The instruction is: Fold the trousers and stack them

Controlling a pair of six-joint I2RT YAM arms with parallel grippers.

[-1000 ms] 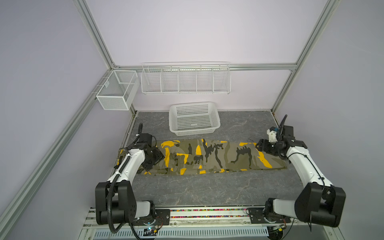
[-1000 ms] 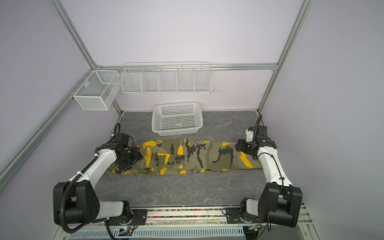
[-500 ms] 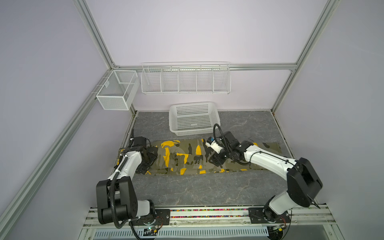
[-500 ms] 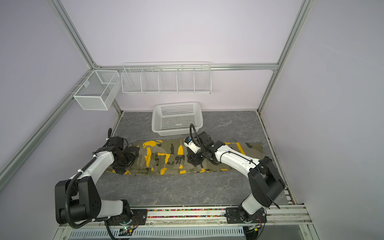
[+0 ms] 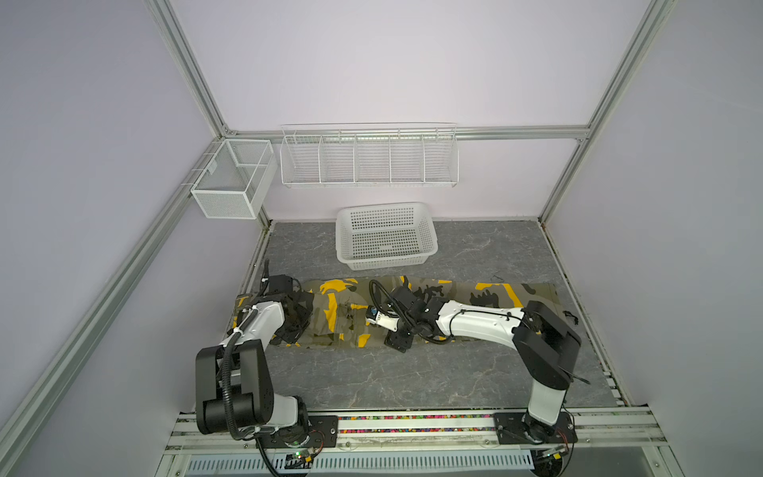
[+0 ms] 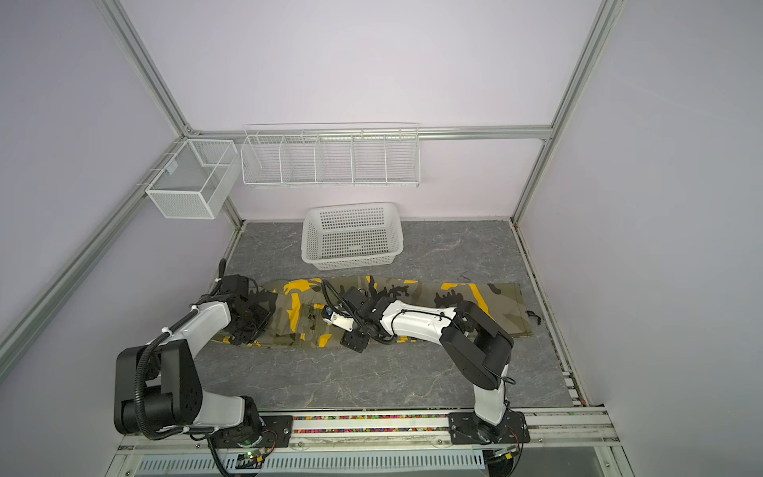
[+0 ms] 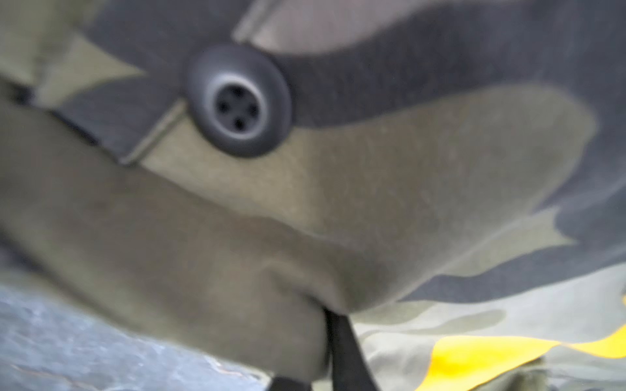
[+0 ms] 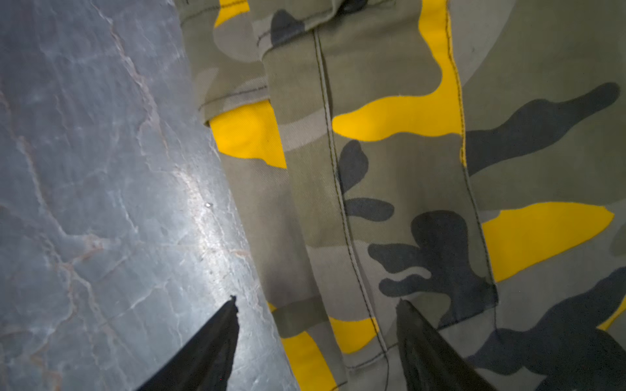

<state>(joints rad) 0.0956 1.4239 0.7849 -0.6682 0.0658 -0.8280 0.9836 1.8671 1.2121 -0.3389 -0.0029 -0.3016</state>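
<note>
Where the grey, marble-veined table point(image 5: 413, 380) lies bare in front of the basket point(image 5: 386, 259), a white plastic lattice tub with flared walls, the trousers point(image 5: 495, 294) stretch flat in a long band just in front of it, running sideways past both of its ends; the cloth is a twill in olive with yellow and black blotches, dark stitch lines and a sewn pocket flap; the left gripper point(image 5: 294, 326) sits on the end of the band to the left of the basket, jaws closed tight on a bunched olive fold, one black finger point(image 7: 349, 352) pressed into it, near a round, dark four-hole button point(image 7: 238, 101), all blurred; the right gripper point(image 8: 316, 304) is low at the band's front edge, in front of the basket's middle, jaws spread wide and holding nothing, one tapered black fingertip point(image 8: 216, 338) above bare table, its twin over the cloth.
</note>
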